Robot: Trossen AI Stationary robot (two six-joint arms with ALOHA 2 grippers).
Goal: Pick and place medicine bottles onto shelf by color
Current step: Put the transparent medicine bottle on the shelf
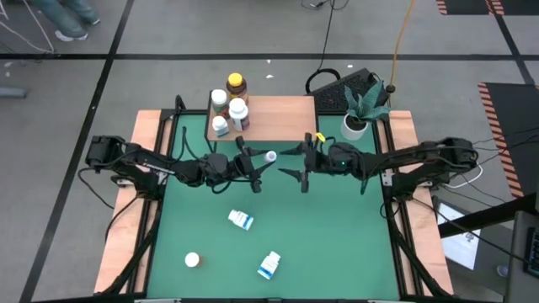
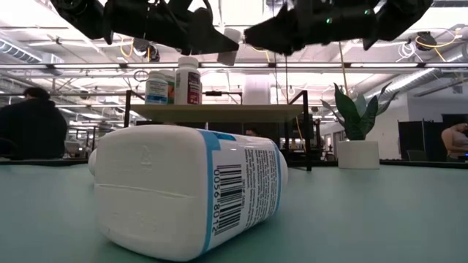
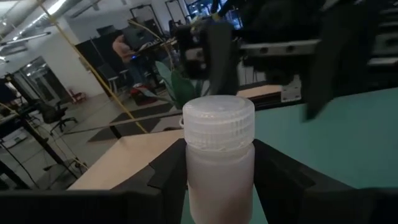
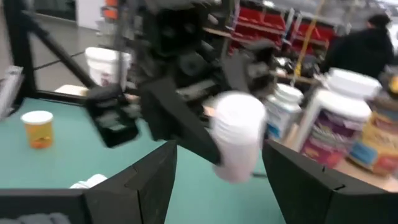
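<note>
White bottle (image 3: 219, 155), left gripper (image 3: 217, 180) clamping it

Even overhead lighting; ceiling strip lights (image 2: 66, 69) glare at 10 o'clock in the low view. Soft shadows on the green mat (image 1: 337, 244). The near white bottle (image 2: 190, 191) is slightly soft. The right wrist view is motion-blurred throughout; arms overhead appear silhouetted.

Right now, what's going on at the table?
The left gripper holds a small white bottle above the green mat, just in front of the shelf. The right gripper hangs open facing it, holding nothing. Four bottles already stand at one end of the shelf. Three more remain on the mat.
</note>
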